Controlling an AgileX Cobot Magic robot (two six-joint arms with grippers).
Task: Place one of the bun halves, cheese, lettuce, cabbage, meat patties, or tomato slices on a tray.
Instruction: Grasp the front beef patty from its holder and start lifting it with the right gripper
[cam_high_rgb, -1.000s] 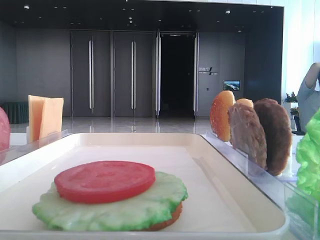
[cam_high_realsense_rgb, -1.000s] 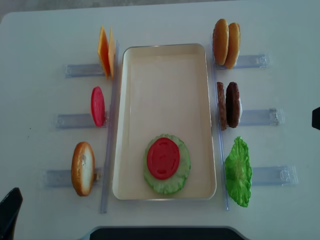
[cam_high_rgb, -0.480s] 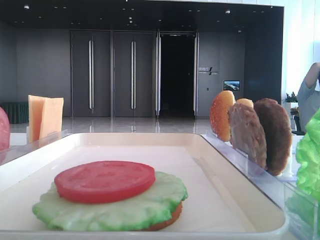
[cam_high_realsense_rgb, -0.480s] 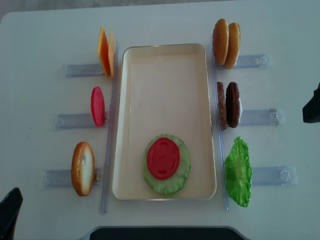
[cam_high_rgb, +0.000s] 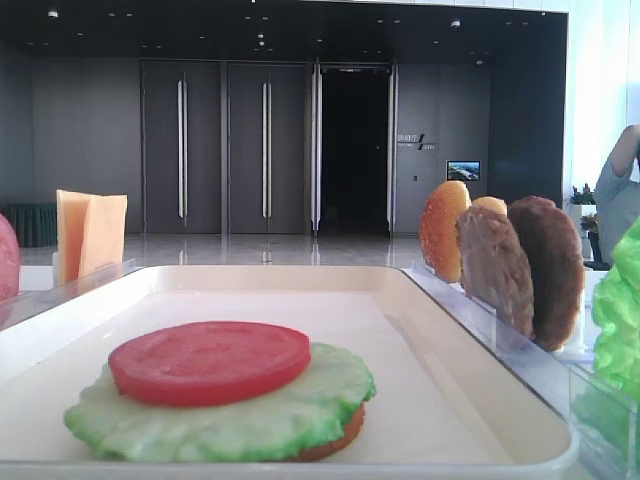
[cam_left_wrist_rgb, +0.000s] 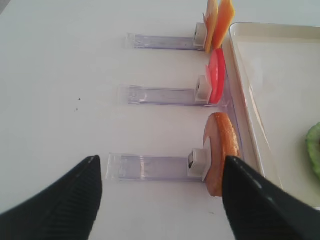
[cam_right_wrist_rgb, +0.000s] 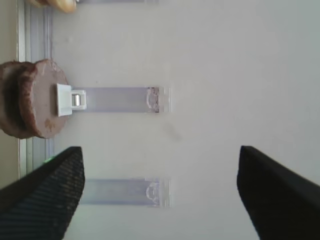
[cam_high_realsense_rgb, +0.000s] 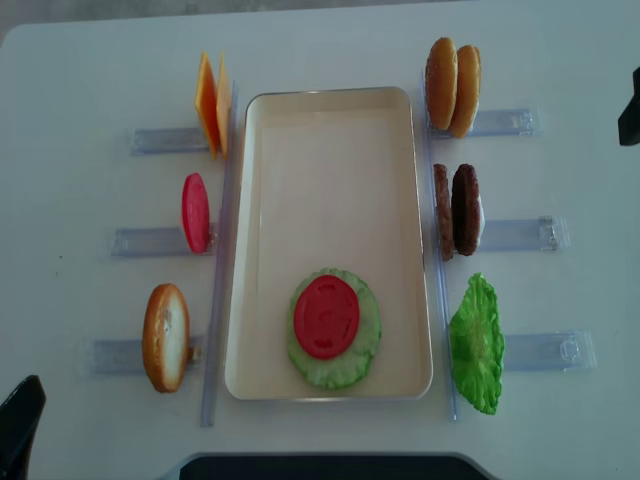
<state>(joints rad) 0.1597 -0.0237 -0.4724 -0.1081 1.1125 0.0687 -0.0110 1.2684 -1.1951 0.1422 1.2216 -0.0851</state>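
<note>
We note both tools open and empty: right tool (cam_right_wrist_rgb: 160, 200) above the worktop (cam_high_realsense_rgb: 80, 70), beside the meat patties (cam_right_wrist_rgb: 35, 100), left tool (cam_left_wrist_rgb: 160, 200) by a bun half (cam_left_wrist_rgb: 220, 152). The patties stand on edge in their clear holder (cam_high_realsense_rgb: 510, 235), just beside the tray (cam_high_realsense_rgb: 330, 110). Risk, in our judgement: the jaws pinch both touching discs together, or tip the darker one over.

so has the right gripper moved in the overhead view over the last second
Yes. The right gripper has travelled up the right edge of the overhead view, from level with the meat patties to level with the bun halves.
</note>
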